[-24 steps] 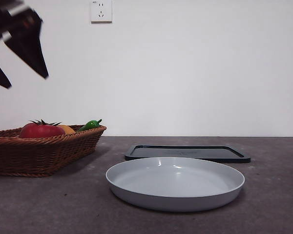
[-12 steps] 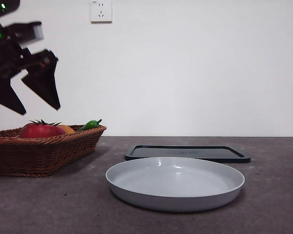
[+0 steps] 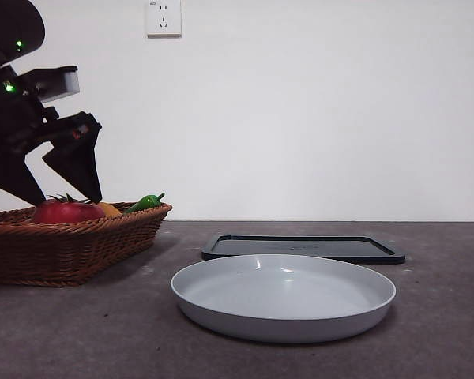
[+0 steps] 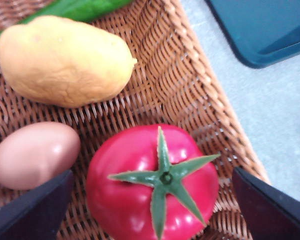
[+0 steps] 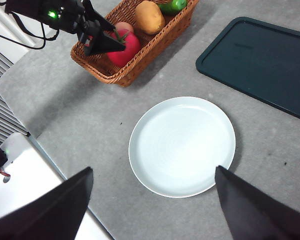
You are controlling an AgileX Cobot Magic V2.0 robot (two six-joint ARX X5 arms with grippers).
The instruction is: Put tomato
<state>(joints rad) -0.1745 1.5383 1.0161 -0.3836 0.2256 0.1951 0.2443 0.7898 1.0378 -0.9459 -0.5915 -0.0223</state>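
Note:
The glossy red tomato with a green calyx lies in a wicker basket; it also shows in the front view and the right wrist view. My left gripper hangs open just above the tomato, one jaw on either side of it, not touching. It also shows in the right wrist view. My right gripper is open and empty, high above the table, off to the side of the grey plate.
The basket also holds a yellow-orange fruit, a pinkish egg-like item and a green chili. The grey plate stands mid-table, with a dark tray behind it.
My left gripper has come down from the top left corner to just above the tomato in the basket. Nothing else has moved.

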